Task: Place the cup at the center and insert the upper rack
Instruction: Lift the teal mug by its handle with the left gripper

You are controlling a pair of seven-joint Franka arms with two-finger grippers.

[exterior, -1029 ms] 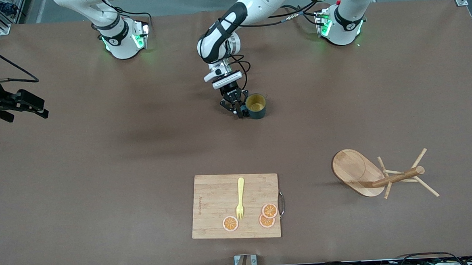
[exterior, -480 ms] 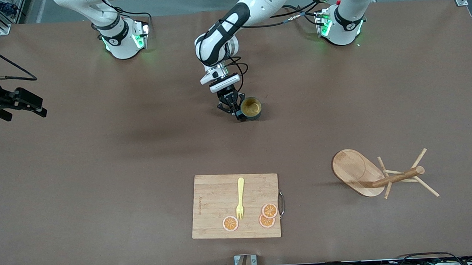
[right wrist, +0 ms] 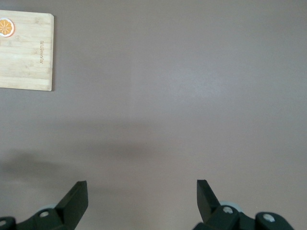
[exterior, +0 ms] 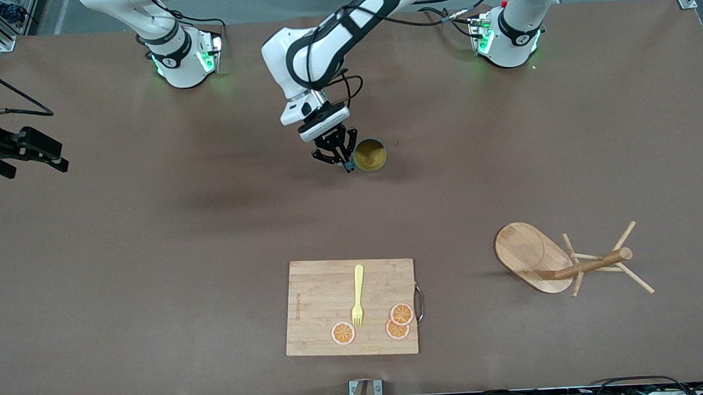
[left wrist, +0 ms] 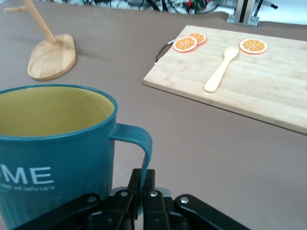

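The left gripper (exterior: 346,163) had clamped its jaws on the cup (exterior: 370,155) handle and lifted it over the counter's (exterior: 149,232) middle. The right gripper (exterior: 55,162) waited, jaws apart. The upper rack (exterior: 562,261) lay unmoved.

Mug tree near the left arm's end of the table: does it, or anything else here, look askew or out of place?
No. The mug tree is upright: its post stands up and its oval base lies flat on the table. Nothing stands out: the left gripper is shut on the cup by its handle, and the cup is upright.
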